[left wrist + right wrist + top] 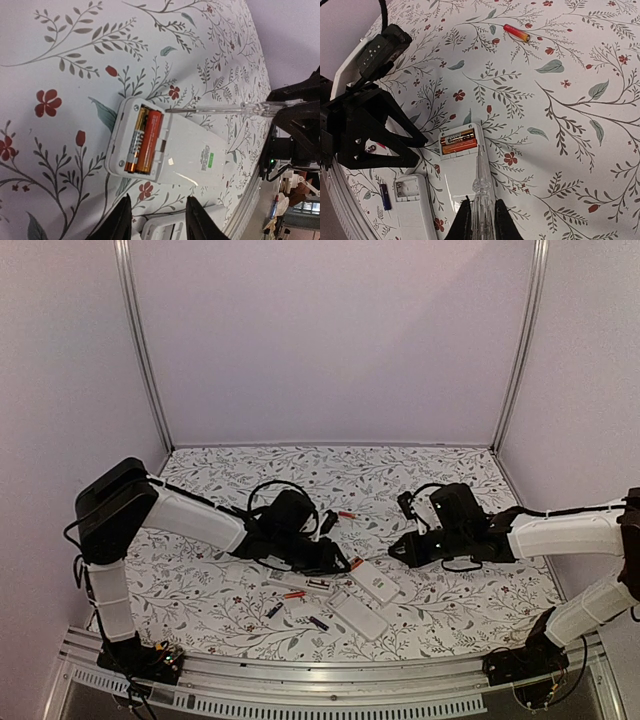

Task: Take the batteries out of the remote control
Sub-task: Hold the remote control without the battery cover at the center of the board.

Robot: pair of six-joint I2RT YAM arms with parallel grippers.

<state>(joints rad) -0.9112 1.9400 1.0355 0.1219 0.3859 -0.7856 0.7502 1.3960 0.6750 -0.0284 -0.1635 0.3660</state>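
A white remote control [185,157] lies back-up with its battery bay uncovered, and two brownish-gold and orange batteries [142,142] sit side by side in it. My right gripper [481,220] is shut on a long clear stick tool [482,175]. The tool's metal tip rests at the bay's edge, right beside the batteries [459,141]. My left gripper [159,222] hovers just off the remote's battery end; its fingers [122,220] stand apart with nothing clamped between them. From above, the two grippers [340,562] [398,550] flank the remote [378,583].
A second white remote [412,205] with an empty bay lies close by, under my left gripper. Loose batteries lie around: a red one [516,33] farther back, a dark blue one [385,196], and others [293,594] near the front. The metal table rail [330,675] runs along the near edge.
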